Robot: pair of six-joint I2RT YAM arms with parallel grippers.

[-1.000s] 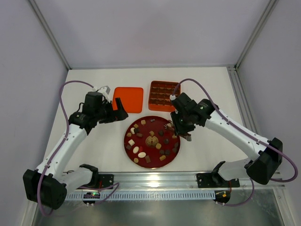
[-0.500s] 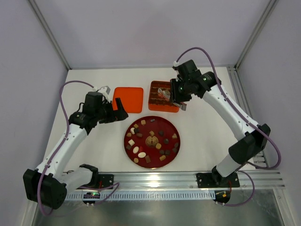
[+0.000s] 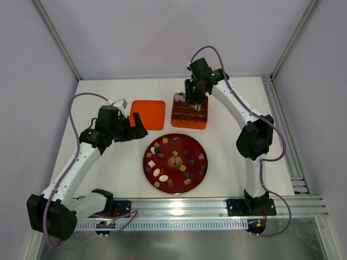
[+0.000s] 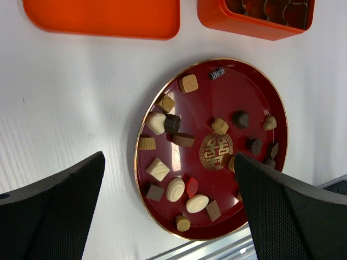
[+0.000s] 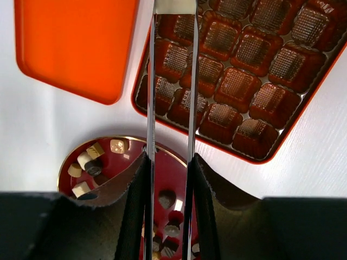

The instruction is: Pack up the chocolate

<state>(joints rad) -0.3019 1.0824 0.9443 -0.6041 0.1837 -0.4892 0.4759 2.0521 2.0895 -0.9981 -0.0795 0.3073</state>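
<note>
Right pincer (image 3: pixel 195 104), narrow, pinches 1 cream chocolate (image 5: pixel 173 5) above the orange gridded tray (image 3: pixel 190 124); left pincer (image 4: pixel 169 161) gapes wide.

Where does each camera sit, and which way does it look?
Top external: above and behind the bases, facing down on the table; the left arm and right arm show whole.
Left wrist: on the left arm, facing down at the dark red plate; its black fingers, wide apart, fill the lower corners.
Right wrist: over the orange gridded tray, facing down; its thin fingers pinch a cream piece.
Shared: both wrist views show the plate, the tray and the orange lid.
</note>
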